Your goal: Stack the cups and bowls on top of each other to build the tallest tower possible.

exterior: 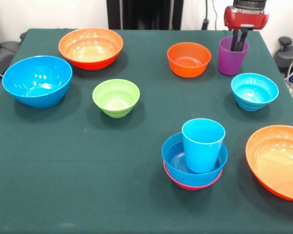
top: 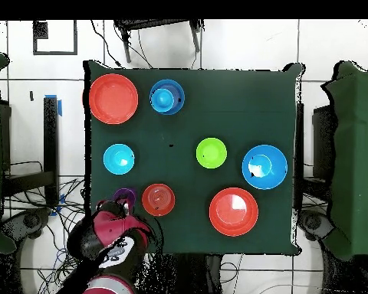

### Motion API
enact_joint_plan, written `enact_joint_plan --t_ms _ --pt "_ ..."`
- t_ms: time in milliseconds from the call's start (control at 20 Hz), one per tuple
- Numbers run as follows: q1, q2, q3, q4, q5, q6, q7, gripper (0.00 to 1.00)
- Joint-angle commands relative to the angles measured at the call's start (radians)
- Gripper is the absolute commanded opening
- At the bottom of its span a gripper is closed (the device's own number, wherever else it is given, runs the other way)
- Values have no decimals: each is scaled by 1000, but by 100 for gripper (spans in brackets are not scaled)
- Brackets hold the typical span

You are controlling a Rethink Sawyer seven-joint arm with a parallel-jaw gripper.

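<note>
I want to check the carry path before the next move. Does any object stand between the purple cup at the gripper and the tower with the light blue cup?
Only the small cyan bowl sits close to that line, slightly to the side. Otherwise bare cloth lies between the purple cup, where the gripper reaches inside, and the tower.

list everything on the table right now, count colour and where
tower: 1, light blue cup standing in a blue bowl on a pink bowl, front right of centre
purple cup: 1, translucent purple, far right, gripper tips inside it
orange bowls: 3, large far left, small far centre-right, large at near right edge
blue bowl: 1, large, left
green bowl: 1, small, centre-left
cyan bowl: 1, small, right
table: 1, dark green cloth
gripper: 1, red and black, jaws reaching down into the purple cup
</note>
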Motion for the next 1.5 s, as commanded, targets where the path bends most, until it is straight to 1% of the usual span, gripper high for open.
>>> enact_joint_plan --t_ms 50,300,450,750,850,900,1050,1200,1350,1400,1450,1500 --pt "19 38 26 -54 58 -121 203 0" --pt "9 53 27 -45 58 -176 210 0" --pt "-10 57 39 -50 52 -177 201 0" --pt "-16 54 44 -54 51 -174 184 0" --pt "-21 56 48 -52 43 -200 190 0" --pt "-22 60 48 -50 41 -225 198 100" --pt "-24 62 50 -47 47 -232 209 100" --pt "-33 56 58 -45 47 -215 210 100" --pt "-59 51 83 -41 30 -186 205 100" --pt "-60 43 83 -43 26 -159 190 100" --pt "-47 36 69 -45 28 -136 172 100" --pt "-38 33 61 -37 35 -166 185 100"
